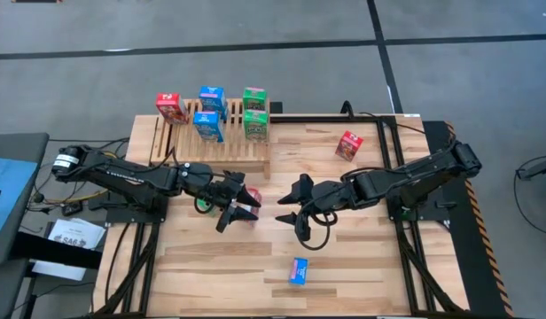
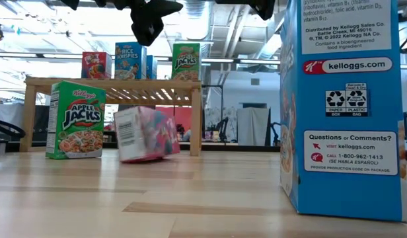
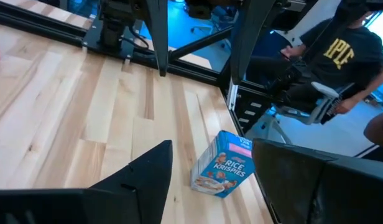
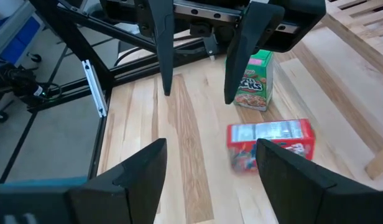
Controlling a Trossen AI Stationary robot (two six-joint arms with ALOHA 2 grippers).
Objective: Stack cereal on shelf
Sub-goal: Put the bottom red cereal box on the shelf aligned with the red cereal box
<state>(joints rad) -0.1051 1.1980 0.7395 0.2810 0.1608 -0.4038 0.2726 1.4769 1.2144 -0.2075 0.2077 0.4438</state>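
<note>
Both arms meet mid-counter, the left gripper and right gripper spread open, facing each other. A red box lies beside the left one. The shelf at the far edge carries five boxes; a blue box lies near the front edge.

Robotics lab or industrial workshop, plank-topped test table on a black metal frame, grey concrete floor with dark lines, exposed ceiling ducts, seated person beyond the left gripper
</note>
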